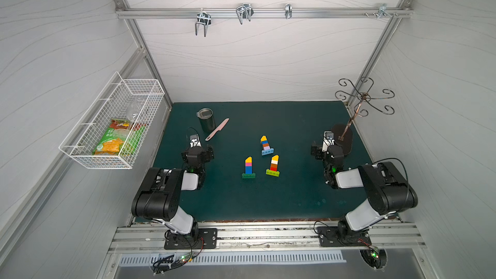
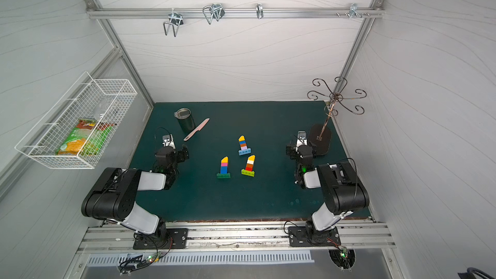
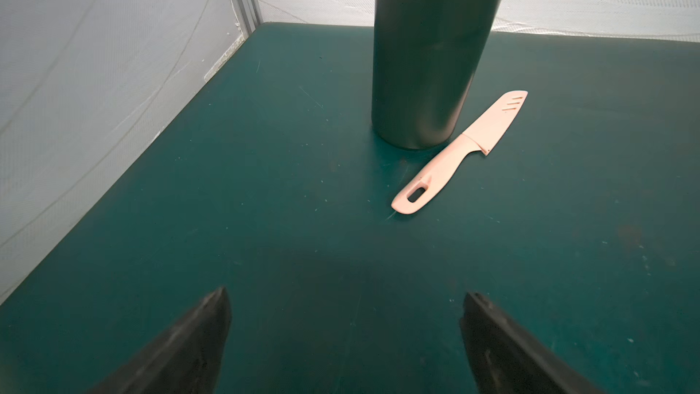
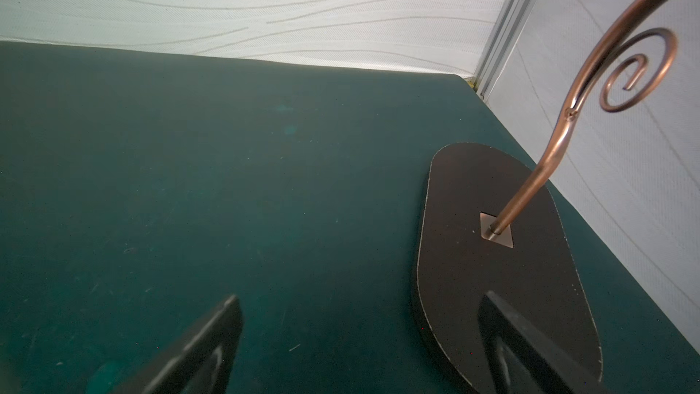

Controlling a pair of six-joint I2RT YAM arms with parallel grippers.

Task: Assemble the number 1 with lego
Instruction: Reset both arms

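Enclosure from above. Pale grey panel walls (image 1: 255, 57) with a faint wavy grain meet at aluminium frame posts (image 1: 150, 65). A horizontal rail (image 1: 335, 12) across the back wall carries metal hooks (image 1: 201, 24). A white wire basket (image 1: 139, 80) hangs on the side wall. The dark green tabletop (image 1: 268, 199) is evenly lit.

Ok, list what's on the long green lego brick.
A blue square brick, a pink brick above it, a yellow sloped brick topmost. Long green brick: middle studs covered.
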